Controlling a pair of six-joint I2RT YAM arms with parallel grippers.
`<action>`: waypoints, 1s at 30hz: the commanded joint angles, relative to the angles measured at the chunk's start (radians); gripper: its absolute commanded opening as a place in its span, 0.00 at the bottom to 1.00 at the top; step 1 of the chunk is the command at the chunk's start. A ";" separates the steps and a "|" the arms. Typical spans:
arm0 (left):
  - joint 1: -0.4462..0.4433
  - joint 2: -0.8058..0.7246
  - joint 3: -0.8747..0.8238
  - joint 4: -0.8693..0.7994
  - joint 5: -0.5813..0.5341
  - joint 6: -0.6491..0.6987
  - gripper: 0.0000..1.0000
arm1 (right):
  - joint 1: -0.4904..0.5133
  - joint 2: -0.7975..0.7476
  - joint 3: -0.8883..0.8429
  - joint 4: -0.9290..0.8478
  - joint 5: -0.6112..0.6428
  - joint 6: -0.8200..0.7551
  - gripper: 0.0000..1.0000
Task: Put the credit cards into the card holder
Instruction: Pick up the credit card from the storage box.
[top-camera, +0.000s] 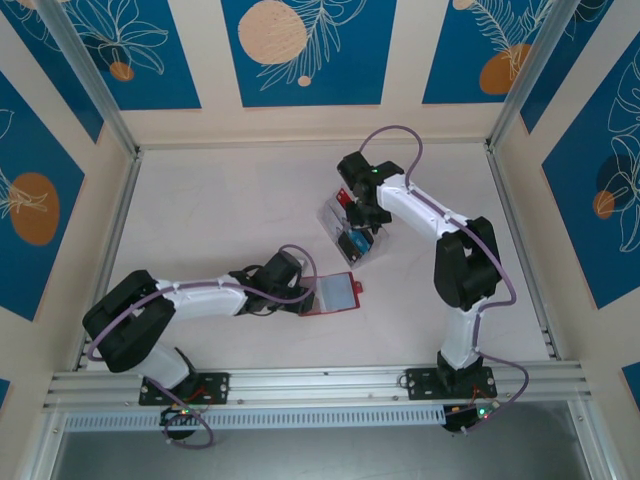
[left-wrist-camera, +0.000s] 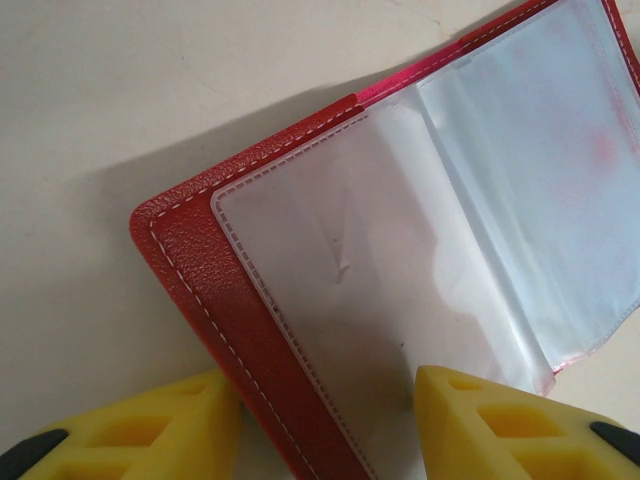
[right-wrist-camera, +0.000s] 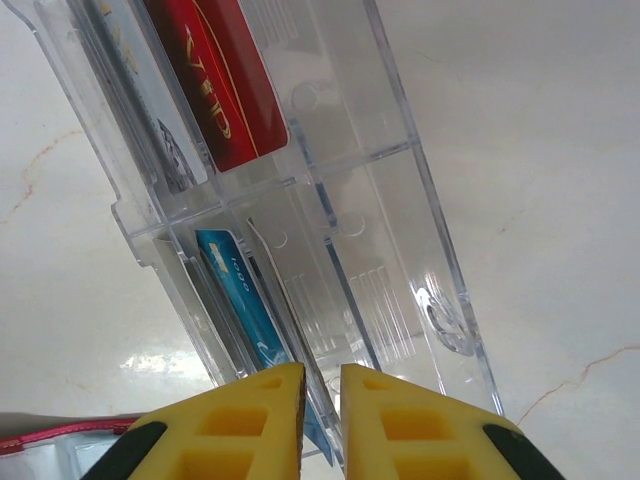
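Left hand (left-wrist-camera: 326, 420) half spread over card holder (left-wrist-camera: 195, 265); right hand (right-wrist-camera: 322, 388) nearly closed at tray (right-wrist-camera: 400, 200).

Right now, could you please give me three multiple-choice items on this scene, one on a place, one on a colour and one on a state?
1. Where is the red card? A in the clear tray; B held in mid-air; C on the wall.
2. What colour is the card holder cover? A black; B dark red; C teal.
3. The card holder is: A snapped shut; B lying open; C standing upright.
Answers: 1 A, it stands in a tray compartment; 2 B, red stitched cover; 3 B, its clear sleeves are spread out.
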 joint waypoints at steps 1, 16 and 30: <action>0.006 -0.001 -0.018 0.020 0.040 -0.001 0.48 | 0.005 0.027 0.030 -0.039 -0.025 -0.017 0.19; 0.007 -0.030 -0.004 -0.009 0.040 0.006 0.48 | 0.005 0.019 0.052 -0.061 -0.041 -0.039 0.05; 0.009 -0.156 0.055 -0.087 0.126 0.033 0.56 | 0.011 -0.080 0.132 -0.095 -0.097 -0.056 0.00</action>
